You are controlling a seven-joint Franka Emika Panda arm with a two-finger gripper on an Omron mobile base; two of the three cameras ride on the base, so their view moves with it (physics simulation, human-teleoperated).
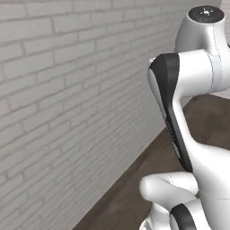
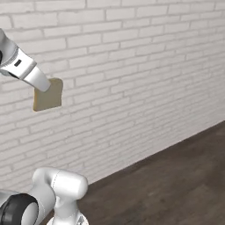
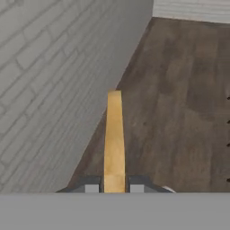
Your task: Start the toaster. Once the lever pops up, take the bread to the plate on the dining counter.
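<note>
Bread (image 2: 48,99) pinched by fingers (image 3: 91,187) — above wood floor (image 3: 179,90).

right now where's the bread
The bread hangs clamped in the gripper, upper left of the right base view, in front of the white brick wall.

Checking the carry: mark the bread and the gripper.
bread (image 2: 48,99), right base view, middle of its flat face.
gripper (image 3: 114,187), hand view, between the fingertips, shut on the bread's edge.
</note>
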